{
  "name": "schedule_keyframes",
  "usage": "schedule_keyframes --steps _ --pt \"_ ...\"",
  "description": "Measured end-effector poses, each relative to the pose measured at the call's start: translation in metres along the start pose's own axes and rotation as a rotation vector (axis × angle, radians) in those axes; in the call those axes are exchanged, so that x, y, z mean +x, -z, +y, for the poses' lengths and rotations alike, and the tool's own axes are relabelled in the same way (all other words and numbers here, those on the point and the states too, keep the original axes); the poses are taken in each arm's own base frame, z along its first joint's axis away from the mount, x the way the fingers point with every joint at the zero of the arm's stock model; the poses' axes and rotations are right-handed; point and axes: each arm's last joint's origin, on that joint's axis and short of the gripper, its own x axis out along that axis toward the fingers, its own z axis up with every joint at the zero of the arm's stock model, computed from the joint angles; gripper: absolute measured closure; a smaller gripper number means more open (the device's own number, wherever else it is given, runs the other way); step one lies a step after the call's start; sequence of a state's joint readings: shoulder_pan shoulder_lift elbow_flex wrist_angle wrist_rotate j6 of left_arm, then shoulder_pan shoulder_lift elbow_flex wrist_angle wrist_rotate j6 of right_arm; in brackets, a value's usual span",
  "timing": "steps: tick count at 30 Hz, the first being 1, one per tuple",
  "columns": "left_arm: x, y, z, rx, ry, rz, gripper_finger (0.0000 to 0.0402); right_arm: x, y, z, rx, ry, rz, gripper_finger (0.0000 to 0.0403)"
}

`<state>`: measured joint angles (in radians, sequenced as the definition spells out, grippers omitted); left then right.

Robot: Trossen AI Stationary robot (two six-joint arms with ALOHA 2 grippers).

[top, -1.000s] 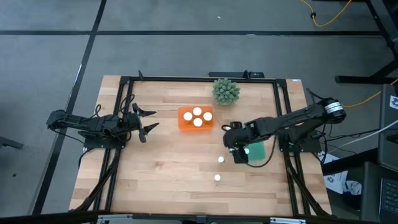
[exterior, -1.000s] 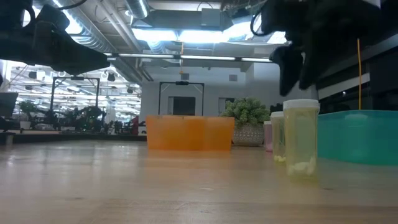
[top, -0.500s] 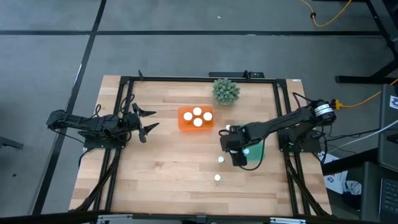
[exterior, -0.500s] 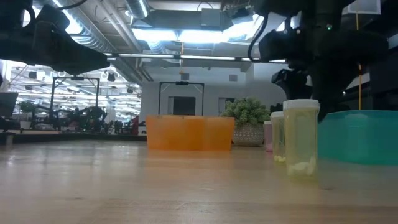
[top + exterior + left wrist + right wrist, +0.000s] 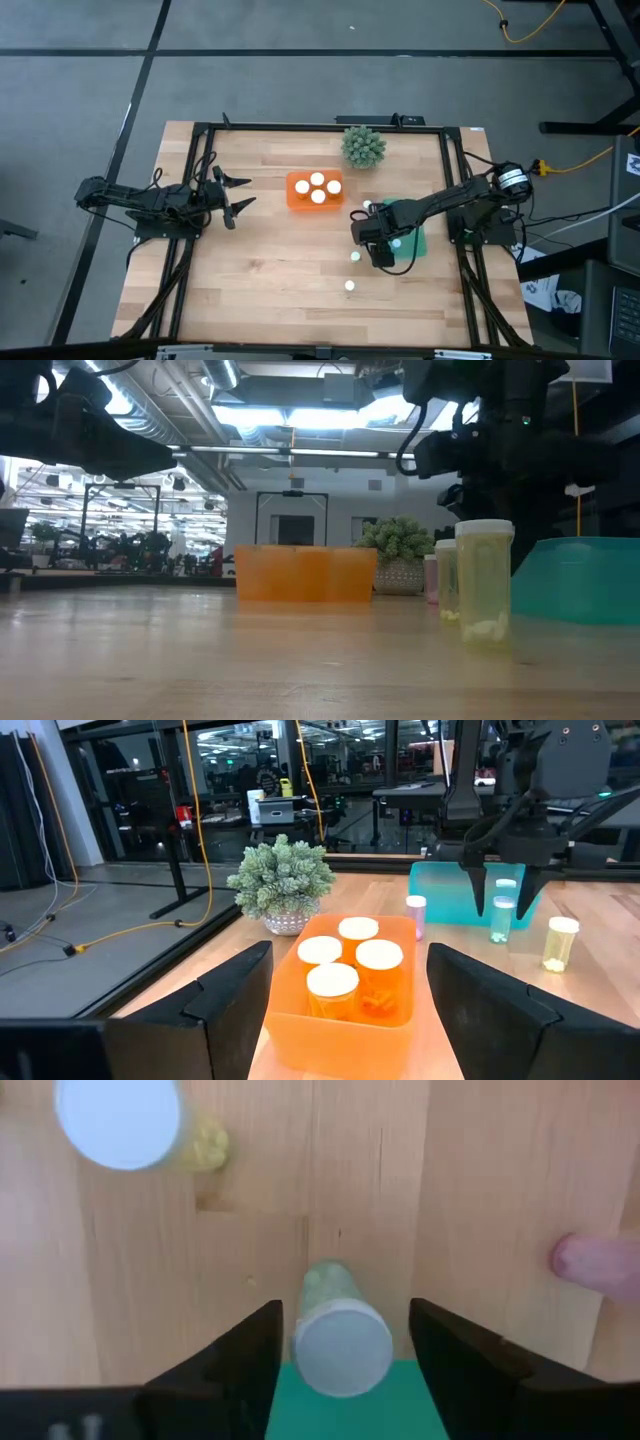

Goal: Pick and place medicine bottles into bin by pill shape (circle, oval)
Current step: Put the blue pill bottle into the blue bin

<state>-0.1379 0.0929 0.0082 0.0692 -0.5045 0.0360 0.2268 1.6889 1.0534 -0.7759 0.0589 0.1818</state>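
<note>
The orange tray (image 5: 316, 190) holds several white-topped bottles (image 5: 340, 975). The teal tray (image 5: 410, 240) lies to its right. Four bottles stand on the wood beside the teal tray: a green-tinted one (image 5: 342, 1345), two yellow ones (image 5: 349, 286) nearer the front edge, and a pink one (image 5: 367, 207) farther back. My right gripper (image 5: 345, 1360) is open, pointing down. Its fingers stand on either side of the green-tinted bottle's cap (image 5: 505, 888) without touching it. My left gripper (image 5: 235, 195) is open and empty at the table's left, facing the orange tray.
A spiky green plant ball (image 5: 363, 146) stands at the far edge behind the trays. A black frame (image 5: 300, 127) runs around the tabletop. Bare wood lies between the orange tray and the front edge.
My right gripper has moved down toward the green-tinted bottle beside the teal tray. The bottles have stayed where they were.
</note>
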Motion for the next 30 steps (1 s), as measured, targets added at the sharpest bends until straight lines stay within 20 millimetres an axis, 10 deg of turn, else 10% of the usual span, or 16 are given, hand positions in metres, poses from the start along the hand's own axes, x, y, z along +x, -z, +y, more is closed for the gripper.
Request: schedule_keyframes --steps 9,17,30 --pt "0.000 0.000 0.000 0.000 0.000 0.000 0.0145 -0.013 -0.006 0.005 -0.033 -0.009 -0.008 0.0288" --pt "0.000 0.000 0.000 0.000 0.000 0.000 0.0145 -0.053 -0.015 0.014 -0.108 0.032 0.035 0.0293" --pt "0.000 0.000 0.000 0.000 0.000 0.000 0.0145 -0.132 0.055 0.026 0.133 0.238 -0.056 0.0292"
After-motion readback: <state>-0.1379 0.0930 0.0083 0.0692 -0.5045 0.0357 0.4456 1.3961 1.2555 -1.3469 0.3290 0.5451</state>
